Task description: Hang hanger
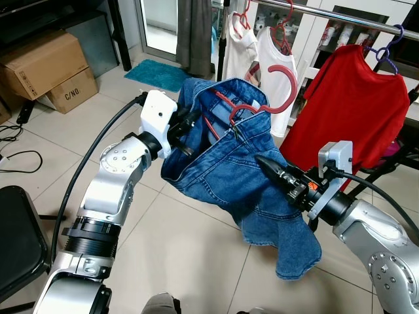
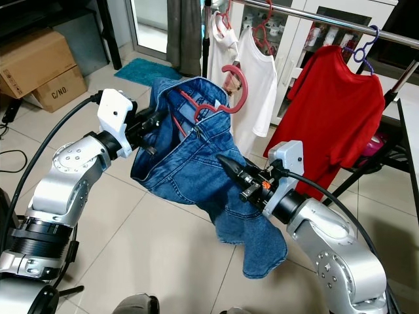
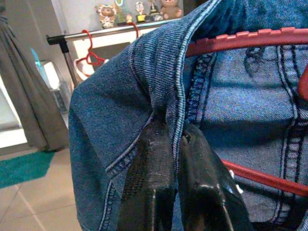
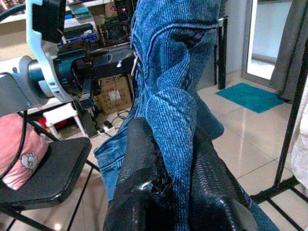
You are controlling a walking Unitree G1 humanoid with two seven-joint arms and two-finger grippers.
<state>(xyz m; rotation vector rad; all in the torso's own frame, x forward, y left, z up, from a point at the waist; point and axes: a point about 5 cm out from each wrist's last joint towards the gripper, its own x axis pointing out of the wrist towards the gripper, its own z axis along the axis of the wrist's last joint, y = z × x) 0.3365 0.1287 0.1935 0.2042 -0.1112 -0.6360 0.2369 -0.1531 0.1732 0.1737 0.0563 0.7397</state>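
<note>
The left gripper (image 3: 174,144) is clamped on the waistband hem of a blue denim garment (image 1: 229,170), fingers (image 3: 149,178) pinched tight with the seam between them. The right gripper (image 4: 166,144) likewise pinches a fold of the same denim lower down, its black fingers (image 1: 278,173) pressed to the cloth. The denim hangs on a red plastic hanger (image 1: 278,82), whose hook rises free above the waistband, held up between the two arms and below the silver metal clothes rail (image 1: 340,16). On that rail hang a white T-shirt (image 1: 278,62) and a red T-shirt (image 1: 347,104); a stretch of bare rail lies between their hooks. Pale tiled floor (image 1: 190,248) lies open beneath the arms. Brown cardboard boxes (image 1: 49,69) sit together by the wall, near a teal floor mat (image 1: 157,74), and a black chair seat (image 1: 19,239) stands beside the left arm.
</note>
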